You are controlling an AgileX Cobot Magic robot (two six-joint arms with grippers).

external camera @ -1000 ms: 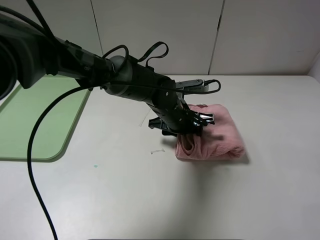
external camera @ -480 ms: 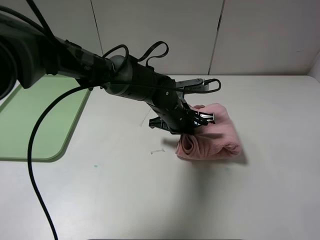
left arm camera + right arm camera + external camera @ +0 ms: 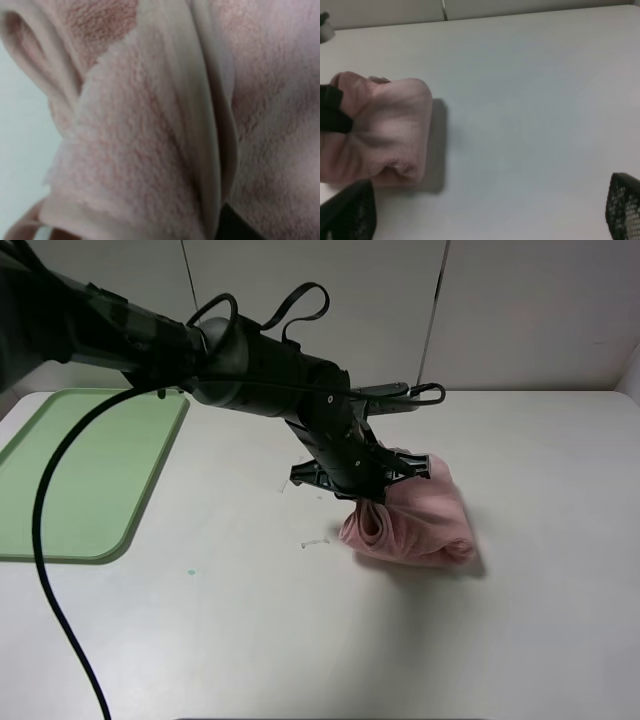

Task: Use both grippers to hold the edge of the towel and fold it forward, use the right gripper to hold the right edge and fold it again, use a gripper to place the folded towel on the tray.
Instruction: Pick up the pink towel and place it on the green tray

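Note:
The pink towel [image 3: 425, 525] is a folded bundle on the white table, right of centre. My left gripper [image 3: 378, 490] has reached across the middle and is shut on the bundle's left end, which is raised a little off the table. In the left wrist view the towel [image 3: 125, 150] fills the frame, its pale hem [image 3: 172, 85] running through the middle. My right gripper [image 3: 487, 212] stands open and apart from the towel [image 3: 385, 130], with nothing between its fingers [image 3: 350, 210]. The light green tray [image 3: 80, 480] lies at the far left.
A small white scrap [image 3: 315, 542] lies on the table just left of the towel. A tiny green speck [image 3: 190, 572] sits nearer the tray. Pale wall panels close off the table's back edge.
My left gripper has shut on the towel's left end and risen. The bundle has shifted slightly left, and the arm has lifted, uncovering more of the tray. The right gripper stays open.

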